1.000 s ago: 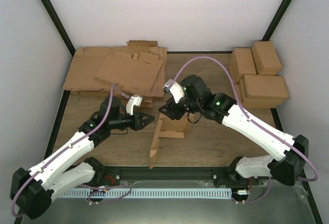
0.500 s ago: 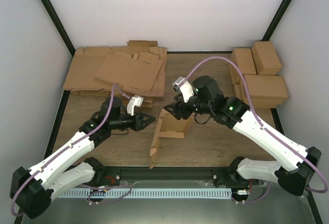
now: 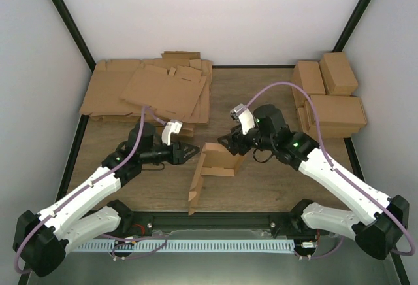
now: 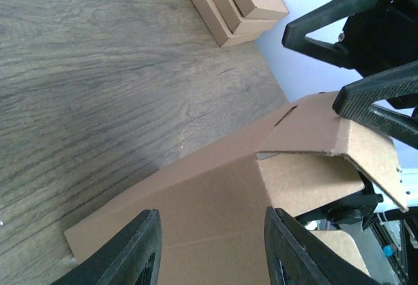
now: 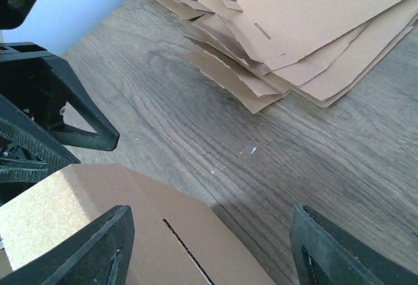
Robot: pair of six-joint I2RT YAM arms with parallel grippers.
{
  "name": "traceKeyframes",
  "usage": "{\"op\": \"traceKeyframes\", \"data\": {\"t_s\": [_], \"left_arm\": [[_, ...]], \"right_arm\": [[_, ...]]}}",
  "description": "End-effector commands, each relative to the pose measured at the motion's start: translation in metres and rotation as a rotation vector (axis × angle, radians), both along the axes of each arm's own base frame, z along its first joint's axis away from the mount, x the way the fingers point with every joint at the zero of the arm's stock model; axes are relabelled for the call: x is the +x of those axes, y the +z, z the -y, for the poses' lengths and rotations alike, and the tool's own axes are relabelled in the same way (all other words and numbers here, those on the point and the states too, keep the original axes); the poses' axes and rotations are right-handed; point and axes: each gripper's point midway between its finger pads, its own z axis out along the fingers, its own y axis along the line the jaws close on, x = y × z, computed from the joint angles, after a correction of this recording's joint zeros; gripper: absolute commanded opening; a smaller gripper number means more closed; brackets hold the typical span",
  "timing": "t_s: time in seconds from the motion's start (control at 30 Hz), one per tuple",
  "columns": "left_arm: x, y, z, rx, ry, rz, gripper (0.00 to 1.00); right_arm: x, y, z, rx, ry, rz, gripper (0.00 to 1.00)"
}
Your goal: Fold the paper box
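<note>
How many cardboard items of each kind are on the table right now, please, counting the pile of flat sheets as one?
Half-folded paper box: 1
Pile of flat cardboard sheets: 1
Closed cardboard boxes: 3 that can be told apart
Total: 5

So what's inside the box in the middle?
Only bare brown cardboard shows inside the paper box. The right gripper hangs over its far edge, so a bit of the inside there is hidden.
</note>
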Motion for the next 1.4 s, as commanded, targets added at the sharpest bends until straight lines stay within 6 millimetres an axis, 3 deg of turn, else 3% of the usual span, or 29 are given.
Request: {"op": "traceKeyframes", "data": {"t_s": [0.0, 0.3, 0.53, 0.77, 1.0, 1.23, 1.37], "left_arm": [[0.002, 0.013, 0.007, -0.050, -0.011, 0.026, 0.46], [0.003, 0.011, 0.009, -0.048, -0.015, 0.018, 0.48], [0.005, 0.013, 0.006, -0.032, 0.004, 0.026, 0.48], [0.009, 0.017, 0.000, -0.001, 0.045, 0.030, 0.54], [0.010, 0.021, 0.001, -0.008, 0.041, 0.031, 0.55], [0.010, 0.011, 0.004, 0.003, 0.026, 0.013, 0.50], [0.010, 0.011, 0.004, 0.000, 0.024, 0.015, 0.49]], "right_arm": [[-0.007, 0.005, -0.005, 0.066, 0.045, -0.005, 0.67], [-0.010, -0.017, -0.006, 0.072, 0.058, -0.024, 0.64], [-0.010, -0.022, -0.003, 0.065, 0.045, -0.012, 0.64], [-0.008, -0.011, 0.002, 0.048, 0.033, 0.031, 0.66], [-0.007, 0.013, 0.005, 0.027, 0.046, 0.089, 0.67], [-0.011, 0.007, 0.004, -0.004, 0.077, 0.062, 0.64], [-0.014, 0.014, 0.004, 0.012, 0.093, 0.076, 0.65]]}}
